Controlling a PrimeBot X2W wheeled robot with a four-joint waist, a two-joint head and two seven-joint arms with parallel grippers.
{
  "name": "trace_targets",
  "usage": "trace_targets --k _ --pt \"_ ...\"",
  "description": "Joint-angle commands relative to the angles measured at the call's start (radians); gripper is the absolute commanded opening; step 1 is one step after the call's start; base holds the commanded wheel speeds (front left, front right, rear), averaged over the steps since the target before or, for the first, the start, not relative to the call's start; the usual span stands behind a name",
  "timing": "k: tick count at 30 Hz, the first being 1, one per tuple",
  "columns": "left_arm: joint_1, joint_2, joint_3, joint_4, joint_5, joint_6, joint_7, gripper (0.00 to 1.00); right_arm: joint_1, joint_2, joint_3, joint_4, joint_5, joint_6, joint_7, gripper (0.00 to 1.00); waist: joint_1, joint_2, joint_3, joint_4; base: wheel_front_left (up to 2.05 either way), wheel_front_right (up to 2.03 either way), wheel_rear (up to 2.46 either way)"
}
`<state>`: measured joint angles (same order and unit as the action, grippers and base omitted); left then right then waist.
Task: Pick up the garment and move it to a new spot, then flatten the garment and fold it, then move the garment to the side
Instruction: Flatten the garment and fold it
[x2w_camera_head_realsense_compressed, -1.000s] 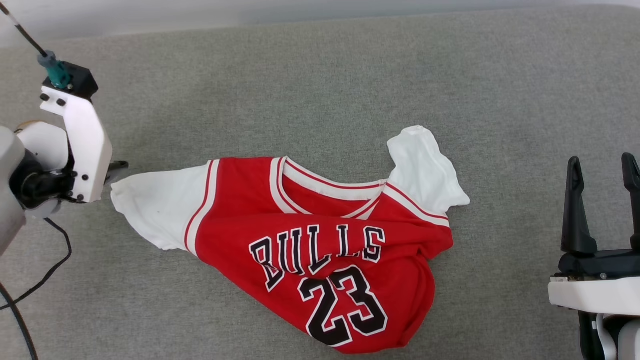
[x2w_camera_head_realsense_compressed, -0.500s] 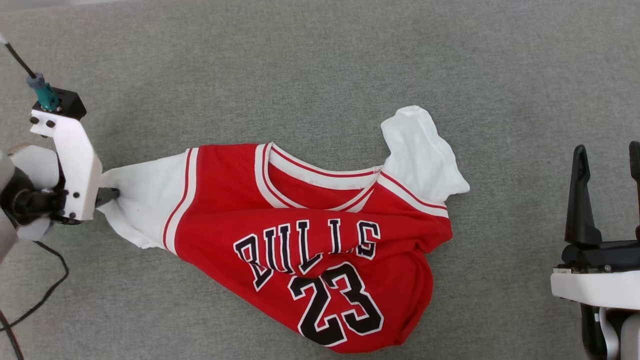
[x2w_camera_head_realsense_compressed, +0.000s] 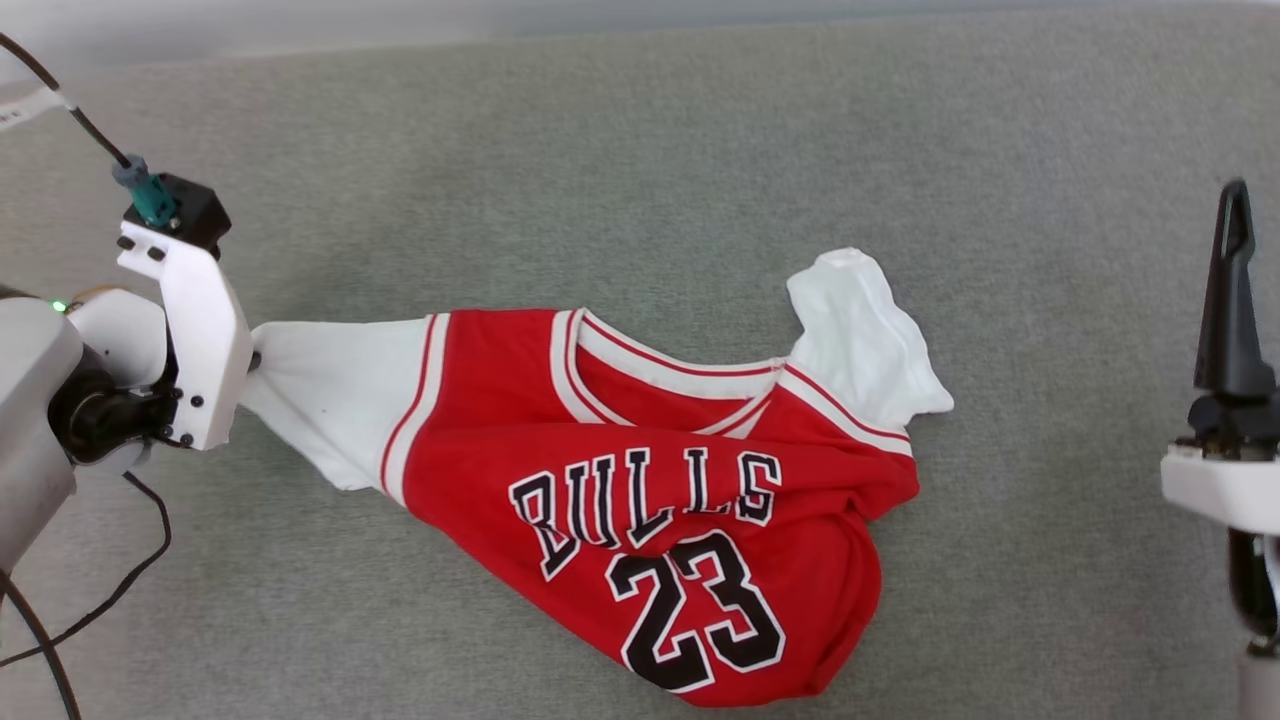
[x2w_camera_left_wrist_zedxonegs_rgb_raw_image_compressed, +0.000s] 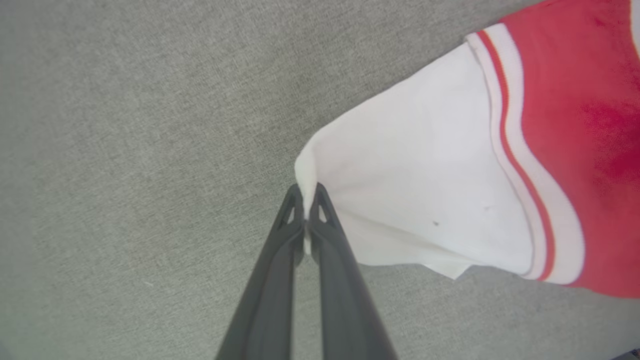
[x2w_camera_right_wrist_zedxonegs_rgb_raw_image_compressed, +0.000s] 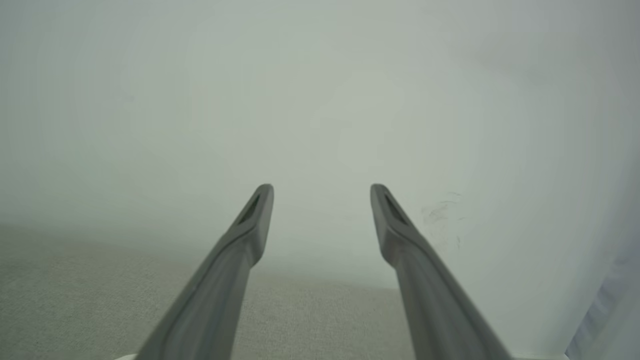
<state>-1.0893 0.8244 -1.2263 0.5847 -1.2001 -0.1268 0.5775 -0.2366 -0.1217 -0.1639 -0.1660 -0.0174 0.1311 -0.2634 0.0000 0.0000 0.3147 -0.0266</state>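
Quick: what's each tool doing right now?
Left tool: closed, pinching the garment at its white sleeve edge.
Right tool: open, holding nothing.

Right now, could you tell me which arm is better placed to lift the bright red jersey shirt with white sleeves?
Left. The left gripper is shut on the white sleeve of the bright red jersey shirt; the right gripper stands open, well apart from it.

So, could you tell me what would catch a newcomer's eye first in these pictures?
The red jersey with its black 23 lies crumpled in the middle of the grey surface. At its left end, the left gripper is shut on the tip of the white sleeve. The right gripper hangs open at the far right, apart from the jersey.
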Motion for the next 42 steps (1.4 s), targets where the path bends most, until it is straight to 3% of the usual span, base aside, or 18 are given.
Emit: trace_targets --k 1,6,9,14,15,20,25,30,37,42 --pt "-0.011 0.014 -0.004 -0.025 0.015 0.0 -0.018 0.0 -0.046 -0.04 0.018 0.014 0.01 -0.001 -0.002 1.0 0.0 0.0 -0.032 0.026 0.0 0.0 0.0" --pt "-0.013 0.033 -0.005 -0.107 0.033 -0.002 -0.07 0.0 -0.163 -0.182 0.14 0.066 0.058 -0.001 0.004 1.0 0.0 0.0 -0.057 0.055 0.0 0.0 0.0" --pt "-0.003 0.034 -0.007 -0.155 0.043 -0.001 -0.099 0.0 -0.253 -0.281 0.257 0.117 0.126 -0.001 0.097 1.0 0.0 0.0 -0.063 0.074 0.0 0.0 0.0" --pt "-0.003 0.034 -0.01 -0.217 0.065 -0.001 -0.118 0.0 -0.412 -0.459 0.507 0.192 0.337 -0.001 0.418 1.0 0.0 0.0 -0.052 0.1 0.0 0.0 0.0" --pt "-0.003 0.034 -0.01 -0.217 0.065 -0.001 -0.118 0.0 -0.412 -0.459 0.507 0.192 0.337 -0.001 0.418 1.0 0.0 0.0 -0.052 0.1 0.0 0.0 0.0" --pt "-0.025 0.03 -0.006 -0.259 0.084 0.003 -0.134 0.0 -0.569 -0.585 0.726 0.252 0.556 -0.001 0.759 1.0 0.0 0.0 -0.022 0.124 0.0 0.0 0.0" --pt "-0.047 0.025 0.001 -0.294 0.103 0.007 -0.149 0.0 -0.707 -0.627 0.889 0.311 0.729 -0.001 1.033 1.0 0.0 0.0 0.024 0.146 0.0 0.0 0.0" --pt "-0.076 0.013 0.015 -0.32 0.117 0.011 -0.163 0.0 -0.821 -0.616 0.986 0.383 0.838 -0.001 1.236 1.0 0.0 0.0 0.086 0.172 0.0 0.0 0.0" --pt "-0.109 -0.019 0.022 -0.324 0.134 0.008 -0.189 0.0 -0.895 -0.581 1.061 0.489 0.875 -0.001 1.299 1.0 0.0 0.0 0.164 0.214 0.0 0.0 0.0" --pt "-0.114 -0.048 0.015 -0.307 0.141 0.005 -0.204 0.0 -0.848 -0.575 1.14 0.542 0.906 -0.001 1.286 1.0 0.0 0.0 0.187 0.226 0.0 0.0 0.0"
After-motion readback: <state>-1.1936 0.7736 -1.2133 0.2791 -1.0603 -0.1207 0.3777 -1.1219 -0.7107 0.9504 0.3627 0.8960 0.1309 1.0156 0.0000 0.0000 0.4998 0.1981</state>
